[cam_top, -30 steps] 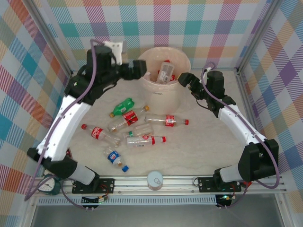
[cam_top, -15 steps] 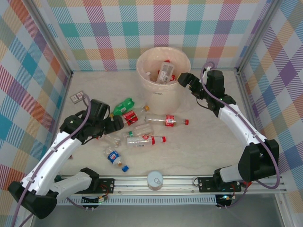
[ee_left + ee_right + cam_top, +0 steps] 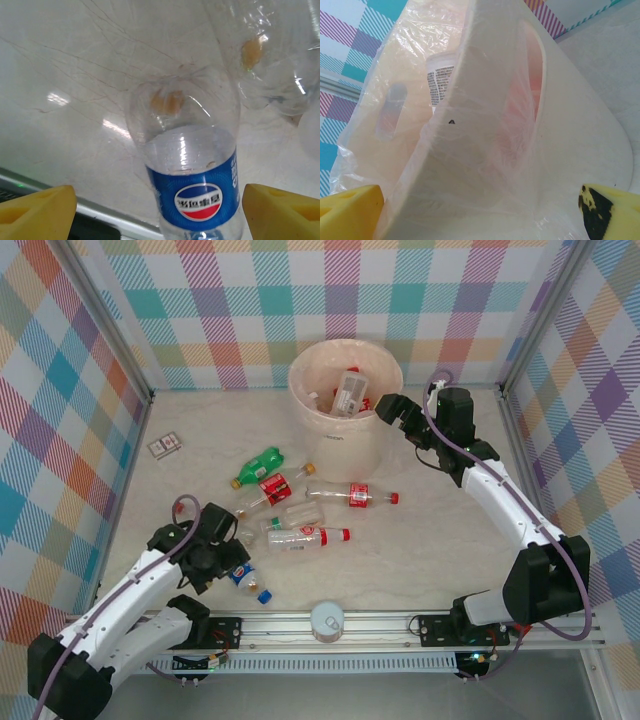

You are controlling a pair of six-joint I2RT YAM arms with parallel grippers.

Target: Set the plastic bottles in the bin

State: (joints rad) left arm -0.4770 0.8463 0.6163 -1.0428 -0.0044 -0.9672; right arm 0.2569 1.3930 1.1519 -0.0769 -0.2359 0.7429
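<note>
Now our left gripper (image 3: pixel 159 212) hangs spread wide astride the blue-labelled bottle (image 3: pixel 197 200), which lies by the near edge of the table (image 3: pixel 440 560). We should centre on its label, lower, then squeeze gently. Our right gripper (image 3: pixel 388 408) sits agape at the bin (image 3: pixel 345 450).

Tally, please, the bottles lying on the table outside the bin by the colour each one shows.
Green bottle: 1
Blue-label bottle: 1
Red-label bottles: 4
Total: 6 whose colour can be made out from above.
</note>
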